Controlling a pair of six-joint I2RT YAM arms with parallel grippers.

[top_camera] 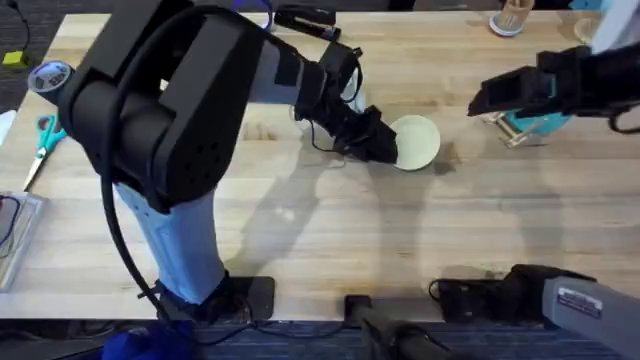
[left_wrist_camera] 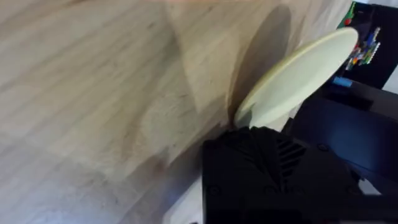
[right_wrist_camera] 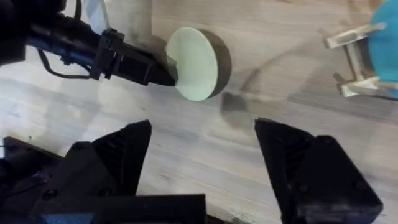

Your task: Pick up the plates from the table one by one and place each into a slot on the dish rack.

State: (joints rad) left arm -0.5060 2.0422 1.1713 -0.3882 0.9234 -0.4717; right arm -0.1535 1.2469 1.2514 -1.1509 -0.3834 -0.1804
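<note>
Your left hand [top_camera: 385, 147] is pinching the pale plate [top_camera: 416, 141] by its rim, lifted over the worktop [top_camera: 330, 240], so it's risking slipping before the dish rack [top_camera: 512, 130], while your right hand [right_wrist_camera: 202, 163] is hanging open, empty.

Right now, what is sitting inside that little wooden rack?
A teal-blue plate stands in the dish rack. The right gripper hangs over it and hides much of the rack, so the other slots cannot be checked.

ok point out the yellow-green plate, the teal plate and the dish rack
yellow-green plate [top_camera: 418, 142], overhead view, middle of its face
teal plate [top_camera: 535, 122], overhead view, lower visible edge, in the rack
dish rack [right_wrist_camera: 354, 59], right wrist view, a wooden slat
</note>
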